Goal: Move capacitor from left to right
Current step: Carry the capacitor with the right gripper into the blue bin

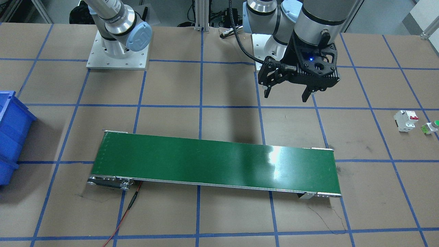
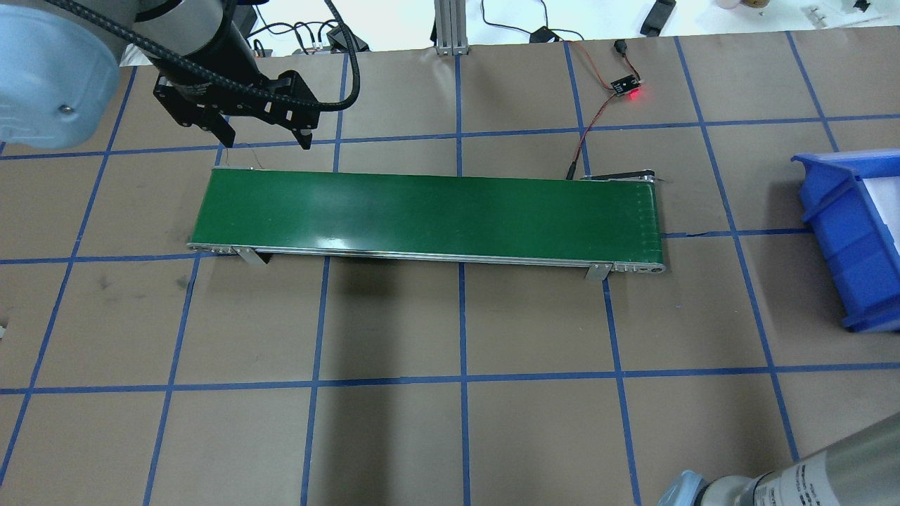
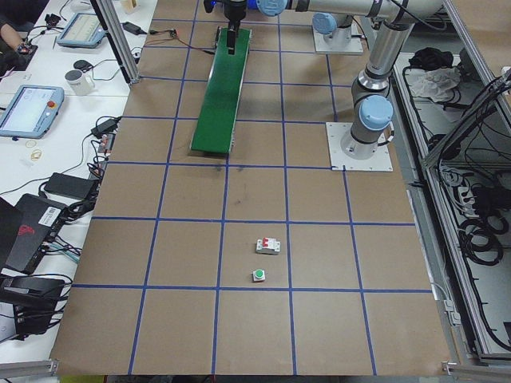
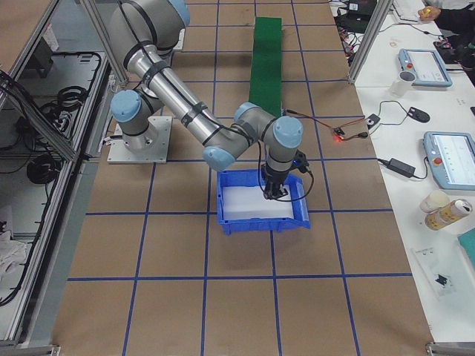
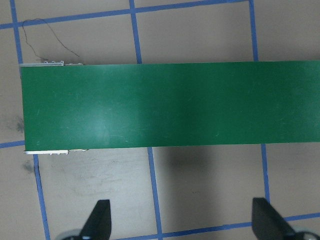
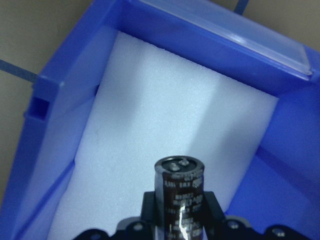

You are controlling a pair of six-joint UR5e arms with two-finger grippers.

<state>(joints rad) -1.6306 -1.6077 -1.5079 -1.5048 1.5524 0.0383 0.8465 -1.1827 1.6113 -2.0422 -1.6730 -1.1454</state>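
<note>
The capacitor (image 6: 179, 195), a stubby black cylinder with silvery markings, is held upright in my right gripper (image 4: 273, 194), which is shut on it. It hangs over the white foam floor (image 6: 150, 120) of the blue bin (image 4: 260, 224). My left gripper (image 1: 288, 96) is open and empty, hovering beside the end of the green conveyor belt (image 1: 212, 161) on the robot's left. It also shows in the overhead view (image 2: 266, 137), and its fingertips (image 5: 100, 215) show in the left wrist view.
A white circuit breaker (image 1: 405, 120) and a green-capped push button (image 1: 430, 127) lie on the table beyond the belt's left end. A small sensor board with a red light (image 2: 626, 88) and its wires sits behind the belt's other end. Blue tape lines grid the brown table.
</note>
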